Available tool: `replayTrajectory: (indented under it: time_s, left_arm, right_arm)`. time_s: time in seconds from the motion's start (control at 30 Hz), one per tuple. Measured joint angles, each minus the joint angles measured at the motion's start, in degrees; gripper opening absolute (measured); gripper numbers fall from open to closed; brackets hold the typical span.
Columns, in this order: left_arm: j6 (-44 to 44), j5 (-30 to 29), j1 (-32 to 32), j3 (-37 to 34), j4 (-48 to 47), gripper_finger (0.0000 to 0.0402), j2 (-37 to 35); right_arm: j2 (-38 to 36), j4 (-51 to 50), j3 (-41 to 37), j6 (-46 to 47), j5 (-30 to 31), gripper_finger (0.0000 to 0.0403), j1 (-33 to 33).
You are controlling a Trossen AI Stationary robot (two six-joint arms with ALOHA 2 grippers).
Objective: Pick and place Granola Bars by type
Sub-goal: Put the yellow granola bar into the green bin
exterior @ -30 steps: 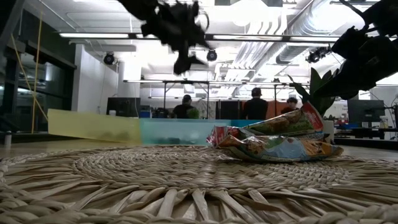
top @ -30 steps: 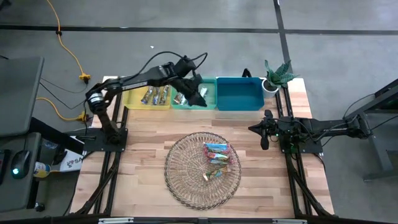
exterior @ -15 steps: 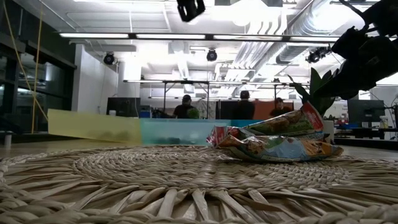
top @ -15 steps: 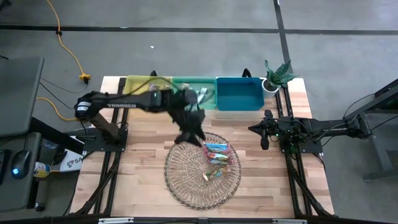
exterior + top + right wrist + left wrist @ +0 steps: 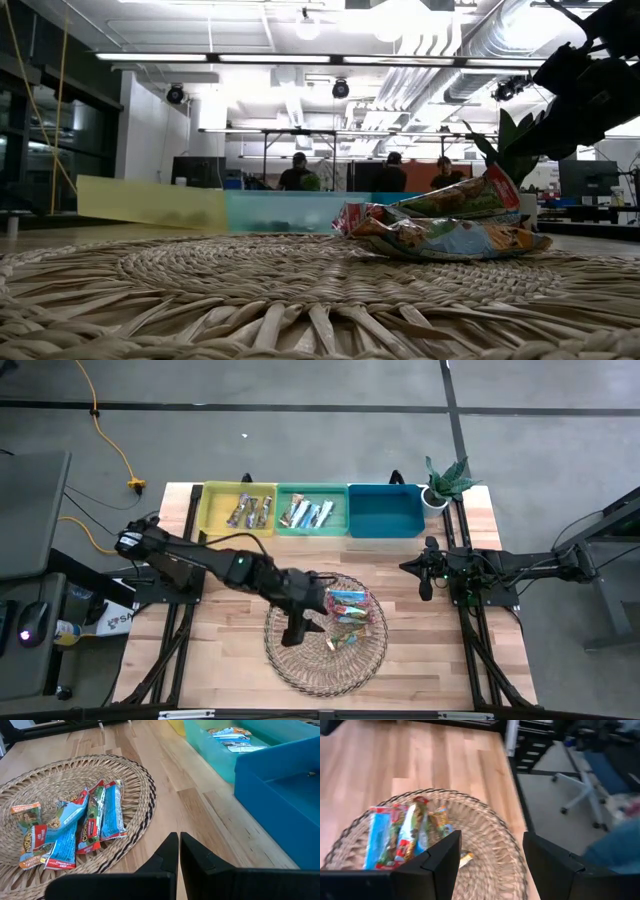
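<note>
1. I see three bins in a row along the far edge of the table [image 5: 230,610]: a yellow bin [image 5: 238,511], a green bin [image 5: 311,512] and a blue bin [image 5: 385,511].
2. The yellow bin holds a few brown-silver bars [image 5: 249,512]; the green bin holds several light blue-white bars [image 5: 306,513]. The blue bin looks empty from above.
3. A small pile of Granola Bars [image 5: 349,614] is left on the round wicker tray [image 5: 290,655], mostly teal and pink wrappers, toward the tray's right side.
4. My left gripper [image 5: 297,628] hangs over the tray, just beside the pile, jaws parted and holding nothing.
5. My right gripper [image 5: 179,851] waits at the table's right edge, fingers pressed together, empty.
6. My judgement: sorting is past halfway; the tray's remaining bars need moving, likely into the blue bin.
</note>
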Motion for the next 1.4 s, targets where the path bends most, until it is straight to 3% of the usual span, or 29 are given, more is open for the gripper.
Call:
replayTrajectory:
  time_s: [0.17,0.47,0.97,1.17,1.4]
  left_arm:
    - [-2.3,-7.8,-2.7,0.0,-0.6,0.0211,0.3]
    - [-4.4,-15.5,-5.5,-0.2,-2.0,0.0214,5.3]
    - [-1.8,-10.5,-3.6,0.0,12.6,0.0317,15.0]
    - [-2.3,-8.6,-2.7,0.1,15.7,0.0325,18.1]
    - [-3.2,-14.3,-1.8,0.2,13.6,0.0325,20.9]
  right_arm:
    - [0.0,0.0,0.0,0.0,0.0,0.0,0.0]
    - [0.0,0.0,0.0,0.0,0.0,0.0,0.0]
    - [0.0,0.3,0.0,0.0,0.2,0.0,0.0]
    - [-0.1,-0.1,0.0,0.0,0.2,0.0,0.0]
    - [0.7,0.3,0.0,0.0,0.0,0.0,0.0]
